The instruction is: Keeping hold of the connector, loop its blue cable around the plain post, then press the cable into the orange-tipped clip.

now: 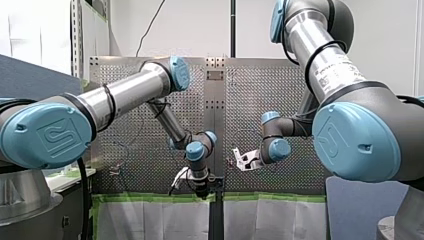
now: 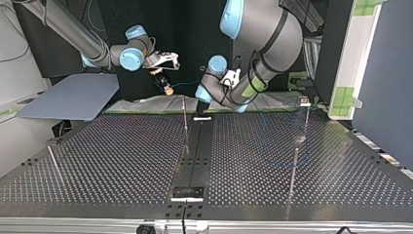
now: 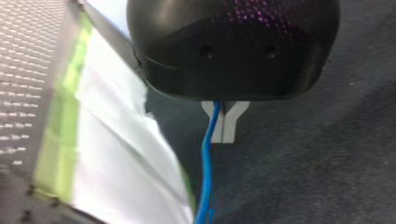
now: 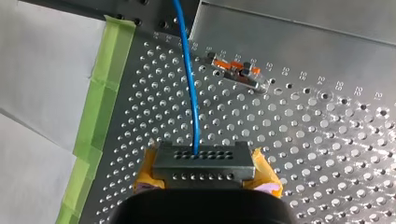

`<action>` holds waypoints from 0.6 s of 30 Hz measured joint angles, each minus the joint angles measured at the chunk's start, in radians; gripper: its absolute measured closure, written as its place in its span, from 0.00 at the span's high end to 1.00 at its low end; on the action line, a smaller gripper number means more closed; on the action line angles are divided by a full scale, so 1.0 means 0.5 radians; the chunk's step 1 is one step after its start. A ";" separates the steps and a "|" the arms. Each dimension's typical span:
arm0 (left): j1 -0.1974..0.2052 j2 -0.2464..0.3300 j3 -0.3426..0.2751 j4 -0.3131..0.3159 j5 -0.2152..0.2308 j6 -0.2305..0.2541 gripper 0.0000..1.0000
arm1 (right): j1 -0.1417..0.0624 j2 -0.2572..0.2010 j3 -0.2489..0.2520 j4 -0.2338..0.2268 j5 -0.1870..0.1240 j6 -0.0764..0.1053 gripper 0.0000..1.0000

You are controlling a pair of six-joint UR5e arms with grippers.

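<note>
Front view: perforated counter, green tape along its edge, white paper past that. Left gripper sits at the taped edge. Right gripper hangs apart from it, over the counter.

Top view: you'll see a thin post standing near the left gripper.

Left wrist view: metal fingers are pressed together w/ the blue cable pinched btw them, off the counter.

Right wrist view: yellow pads clamp the grey connector. The cable rises from it and passes beside the orange-tipped clip, not in it.
</note>
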 joint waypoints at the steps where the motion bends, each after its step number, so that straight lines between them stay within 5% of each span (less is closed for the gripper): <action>1: -0.002 0.019 -0.018 0.019 -0.015 -0.019 0.00 | -0.002 0.000 0.000 0.002 0.001 0.001 0.00; 10: -0.049 0.202 -0.202 0.203 -0.192 -0.199 0.00 | -0.020 0.000 0.000 0.013 0.019 0.011 0.00; 18: -0.130 0.349 -0.349 0.350 -0.339 -0.233 0.00 | -0.045 0.000 0.000 0.012 0.041 0.017 0.00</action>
